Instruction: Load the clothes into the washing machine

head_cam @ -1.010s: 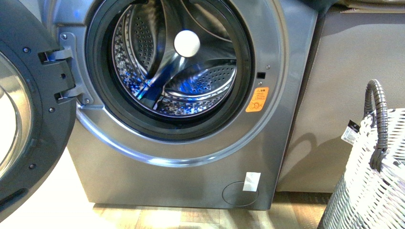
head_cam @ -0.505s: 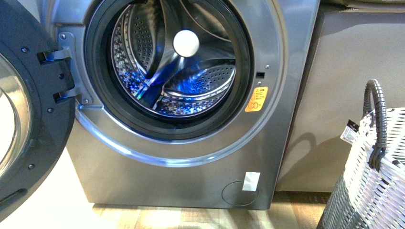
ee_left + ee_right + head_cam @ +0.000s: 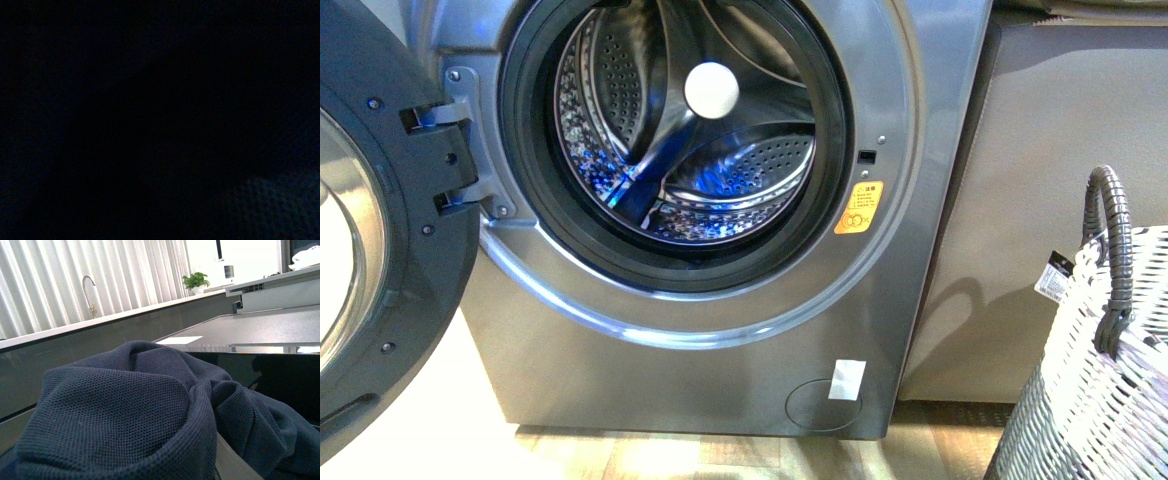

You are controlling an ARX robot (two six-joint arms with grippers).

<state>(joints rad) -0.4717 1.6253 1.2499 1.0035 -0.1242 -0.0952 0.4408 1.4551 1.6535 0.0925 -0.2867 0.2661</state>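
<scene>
left wrist: dark | right: clothes close up — jaws unseen, cannot tell

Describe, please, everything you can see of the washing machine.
The washing machine is a silver-grey front loader, metallic-looking, standing upright on a pale wooden floor. Its dark-rimmed door hangs wide open on two hinges at the left. A black gasket rings the porthole; the perforated steel drum behind it shows blue glints and a white disc. A yellow-orange sticker sits right of the opening, and white tape on a round hatch low down.
</scene>
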